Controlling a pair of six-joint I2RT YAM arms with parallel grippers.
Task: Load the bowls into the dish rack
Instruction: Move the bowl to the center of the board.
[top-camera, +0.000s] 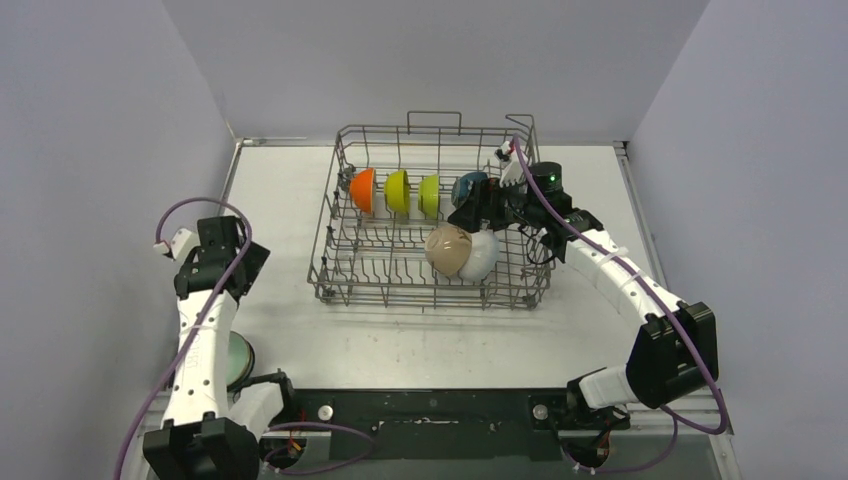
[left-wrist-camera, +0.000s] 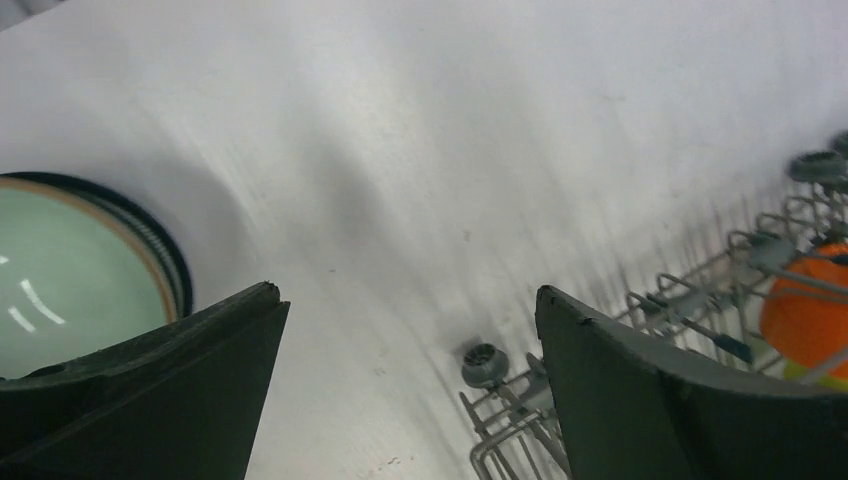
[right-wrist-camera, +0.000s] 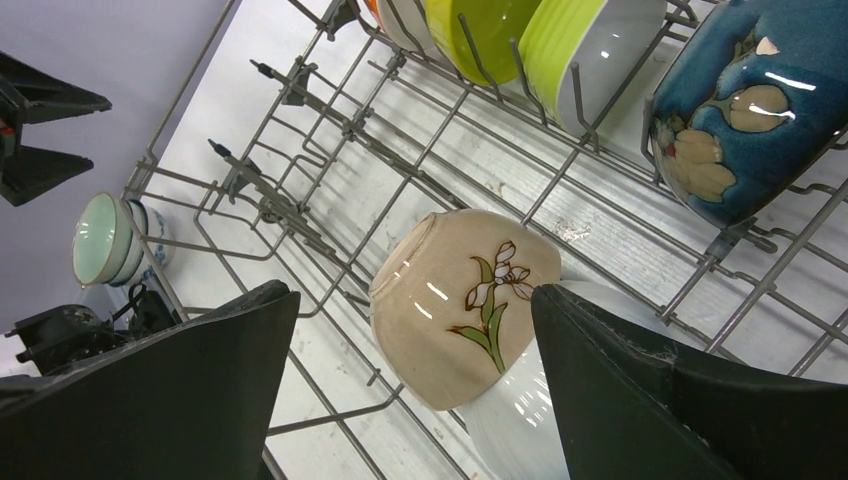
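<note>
The grey wire dish rack (top-camera: 330, 245) stands mid-table. Its back row holds an orange bowl (top-camera: 362, 190), a yellow one (top-camera: 397, 191), a lime one (top-camera: 429, 195) and a dark blue one (top-camera: 468, 186). A beige bowl (top-camera: 447, 249) leans on a white bowl (top-camera: 482, 257) in the front row. My right gripper (top-camera: 472, 214) hovers open over the rack. In its wrist view the flowered beige bowl (right-wrist-camera: 450, 320) shows between the fingers without touching them. My left gripper (top-camera: 225, 262) hangs open over bare table left of the rack. A pale green bowl (left-wrist-camera: 60, 280) sits in a blue-patterned bowl beside it.
The pale green bowl stack (top-camera: 238, 360) sits by the left arm's base near the table's front edge. A rack corner with a small wheel (left-wrist-camera: 485, 362) lies just right of the left fingers. Grey walls close in the table on three sides.
</note>
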